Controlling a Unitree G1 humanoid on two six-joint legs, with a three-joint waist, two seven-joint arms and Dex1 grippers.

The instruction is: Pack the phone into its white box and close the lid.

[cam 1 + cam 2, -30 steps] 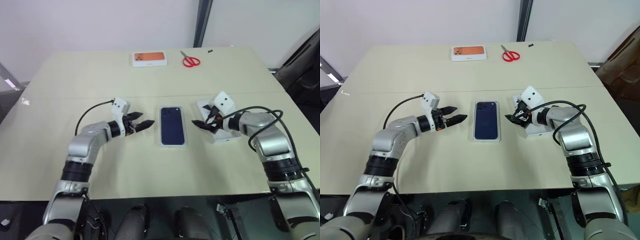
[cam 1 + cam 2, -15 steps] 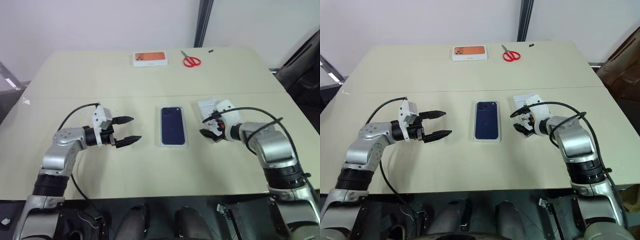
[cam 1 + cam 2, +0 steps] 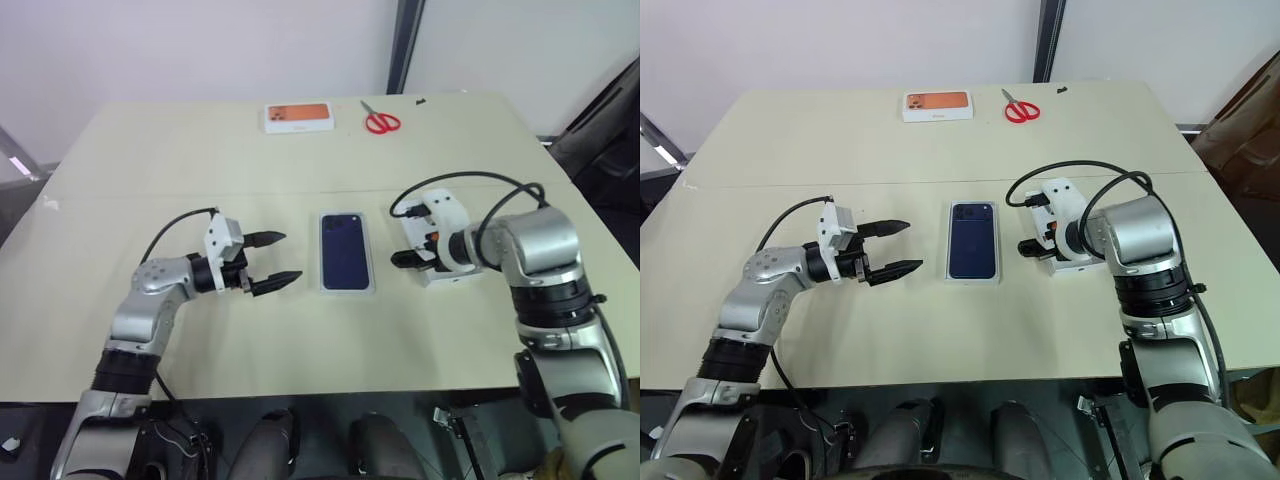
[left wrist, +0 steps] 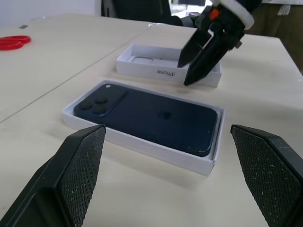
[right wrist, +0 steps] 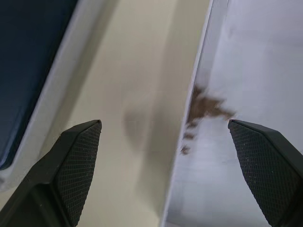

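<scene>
Your phone (image 3: 346,250) already lies in the white box (image 3: 347,288) mid-desk, but the lid (image 4: 168,71) sits upturned just beside it, untouched, under your wide-open right end effector (image 3: 404,247); the left end effector (image 3: 274,259) also gapes empty.

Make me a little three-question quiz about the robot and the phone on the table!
1. True or false: the phone already lies in the white box.
2. Which gripper hangs over the rim of the lid? A) left gripper B) right gripper
3. Fill in: the red thing at the far edge of the table, beside the white box with the orange picture, is a pair of ____.

Key: 1 true. 2 B. 3 scissors.
</scene>
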